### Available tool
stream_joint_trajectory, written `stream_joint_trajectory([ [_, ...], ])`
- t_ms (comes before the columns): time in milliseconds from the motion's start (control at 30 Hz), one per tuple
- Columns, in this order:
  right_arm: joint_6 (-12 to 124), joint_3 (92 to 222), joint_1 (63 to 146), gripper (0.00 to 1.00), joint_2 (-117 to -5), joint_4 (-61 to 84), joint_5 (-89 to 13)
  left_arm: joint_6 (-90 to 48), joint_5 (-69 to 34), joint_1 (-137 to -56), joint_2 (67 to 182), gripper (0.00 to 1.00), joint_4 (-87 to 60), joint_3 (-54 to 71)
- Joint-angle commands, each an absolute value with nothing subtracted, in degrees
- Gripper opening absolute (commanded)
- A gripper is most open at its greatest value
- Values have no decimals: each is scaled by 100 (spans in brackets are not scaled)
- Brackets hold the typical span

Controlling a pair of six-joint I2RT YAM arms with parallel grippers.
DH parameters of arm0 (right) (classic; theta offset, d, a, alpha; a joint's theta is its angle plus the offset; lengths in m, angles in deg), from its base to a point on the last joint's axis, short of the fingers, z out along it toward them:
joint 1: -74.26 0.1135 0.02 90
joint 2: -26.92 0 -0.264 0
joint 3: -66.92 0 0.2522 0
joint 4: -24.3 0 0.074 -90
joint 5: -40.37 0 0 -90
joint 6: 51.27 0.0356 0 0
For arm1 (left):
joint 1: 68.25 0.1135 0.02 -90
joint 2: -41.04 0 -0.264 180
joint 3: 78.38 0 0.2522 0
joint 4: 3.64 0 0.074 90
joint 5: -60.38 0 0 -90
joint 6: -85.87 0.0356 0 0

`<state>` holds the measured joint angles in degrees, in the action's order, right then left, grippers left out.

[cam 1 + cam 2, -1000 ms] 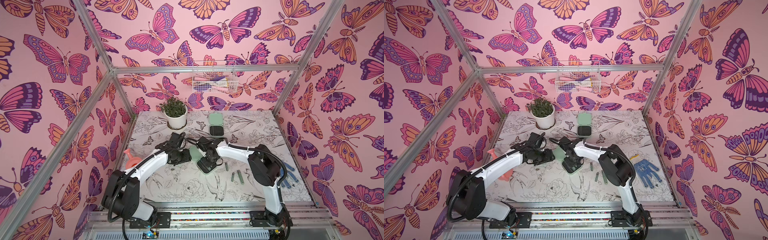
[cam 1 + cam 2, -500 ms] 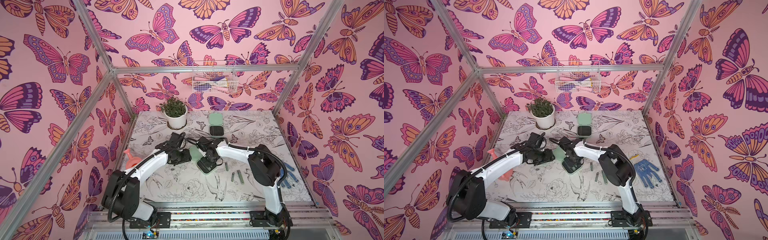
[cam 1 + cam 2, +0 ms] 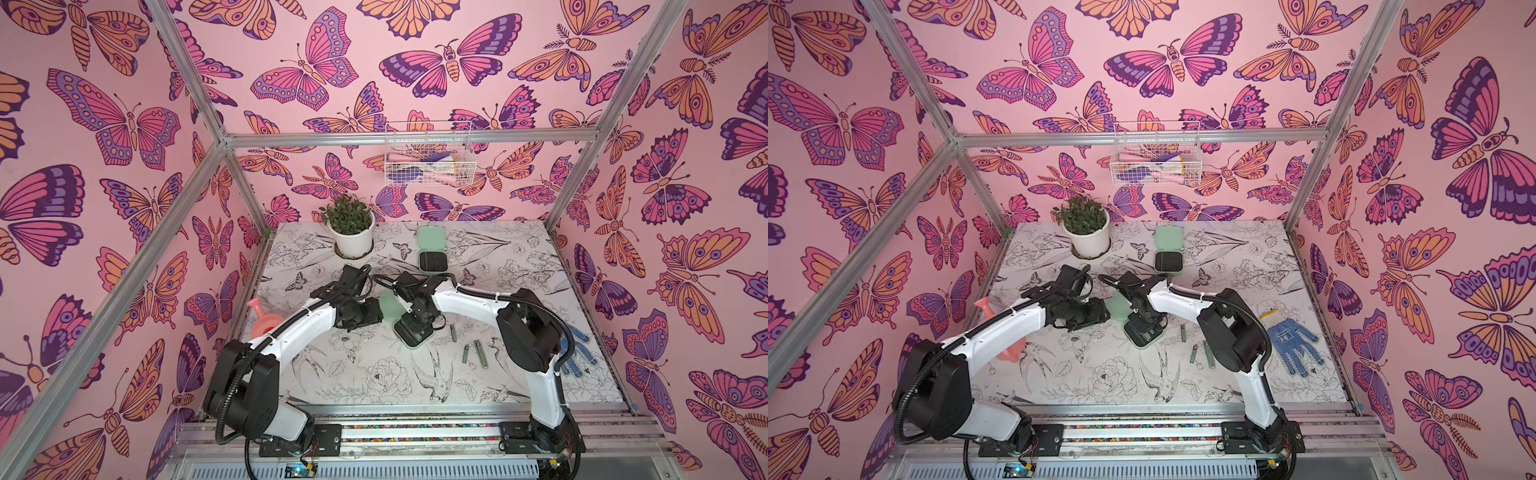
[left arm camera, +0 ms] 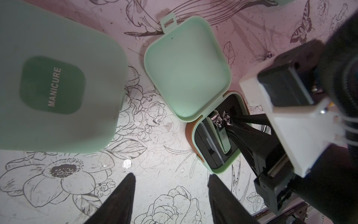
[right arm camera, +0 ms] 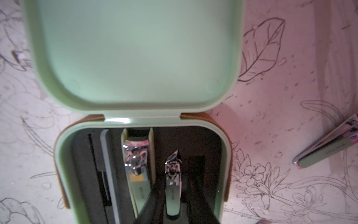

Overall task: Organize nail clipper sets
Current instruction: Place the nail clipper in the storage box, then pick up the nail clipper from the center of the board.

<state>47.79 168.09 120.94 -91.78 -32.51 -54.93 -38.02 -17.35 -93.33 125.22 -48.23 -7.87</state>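
Right hand [image 5: 177,186] reaches into the open case [image 5: 227,164] at mid-counter [image 3: 365,386]. Its fingers are slightly parted astride a clipper [image 5: 172,170] seated in a black slot, with a gap on one side. Left hand [image 4: 170,175] hovers nearby, spread wide and empty, a closed case [image 4: 58,58] close by. Loose clippers [image 3: 465,354] lie beside the open case.

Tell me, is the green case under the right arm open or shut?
Open. The case has its lid swung back, and its black insert shows, with clippers sitting in slots.
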Motion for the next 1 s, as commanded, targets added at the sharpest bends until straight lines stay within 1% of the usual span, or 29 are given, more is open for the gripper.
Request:
stream_joint_trajectory([
  [0, 4857, 16996, 12078, 24, -8935, -3383, -5600, -3779, -1679, -9297, 12550, 62, -4807, -837],
  [267, 4875, 17016, 11994, 23, -8555, -3513, -5707, -3775, -1670, -9295, 12555, 62, -4807, -830],
  [433, 5339, 16871, 11605, 24, -8063, -3810, -6036, -3771, -1679, -9296, 12489, 62, -4801, -872],
  [533, 5716, 16452, 11273, 25, -7600, -3862, -6053, -3770, -1666, -9296, 12454, 62, -4799, -898],
  [700, 6045, 15560, 10785, 30, -6818, -3875, -5918, -3744, -1628, -9298, 12427, 62, -4772, -921],
  [800, 6098, 15274, 10600, 32, -6697, -3746, -5689, -3741, -1607, -9297, 12452, 62, -4748, -907],
  [967, 6411, 15038, 10599, 35, -6851, -3301, -5430, -3796, -1623, -9301, 12455, 62, -4712, -947],
])
